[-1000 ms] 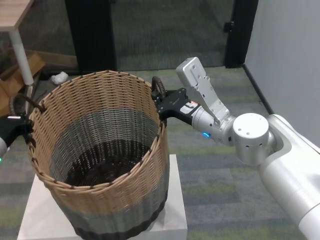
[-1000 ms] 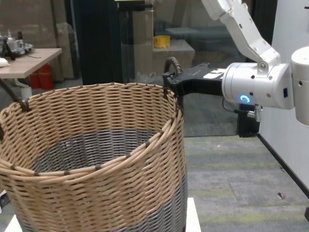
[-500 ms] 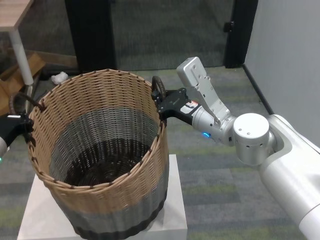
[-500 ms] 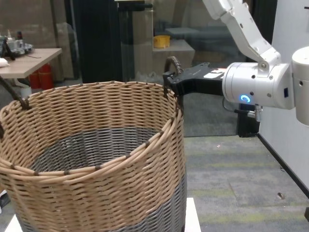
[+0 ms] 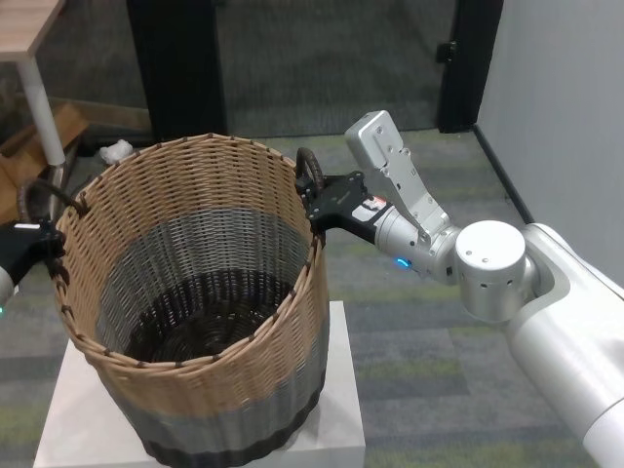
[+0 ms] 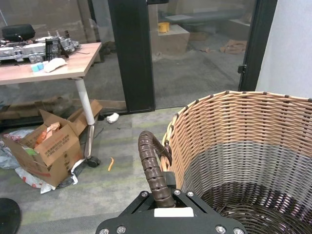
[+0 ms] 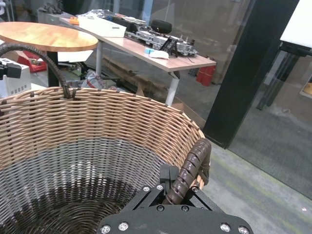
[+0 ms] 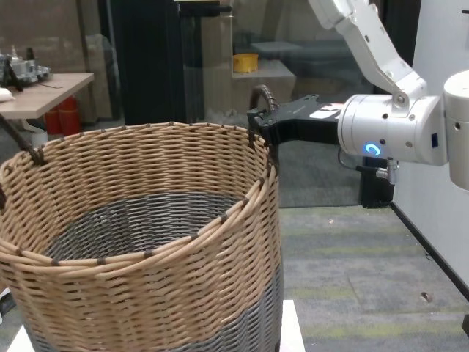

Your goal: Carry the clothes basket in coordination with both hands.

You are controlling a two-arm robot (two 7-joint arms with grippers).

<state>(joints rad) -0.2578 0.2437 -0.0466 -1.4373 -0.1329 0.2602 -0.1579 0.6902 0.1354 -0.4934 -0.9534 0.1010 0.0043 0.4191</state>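
Note:
The clothes basket (image 5: 229,390) is a large round wicker basket with a tan upper band, grey middle and dark base, over a white pedestal (image 5: 343,390). My right gripper (image 5: 314,203) is shut on the basket's right loop handle (image 5: 309,164), which also shows in the right wrist view (image 7: 191,165) and the chest view (image 8: 261,94). My left gripper (image 5: 44,244) is shut on the left loop handle (image 5: 32,198), seen close in the left wrist view (image 6: 150,165). The basket (image 8: 146,220) is empty inside.
A wooden table (image 5: 24,29) with a white leg stands at the far left, with cardboard boxes (image 6: 48,146) under it. A black pillar (image 5: 175,58) is behind the basket. A pale wall (image 5: 565,97) runs along the right. Carpeted floor surrounds the pedestal.
The basket's rim has barely moved in the head and chest views, with both grippers still on the handles.

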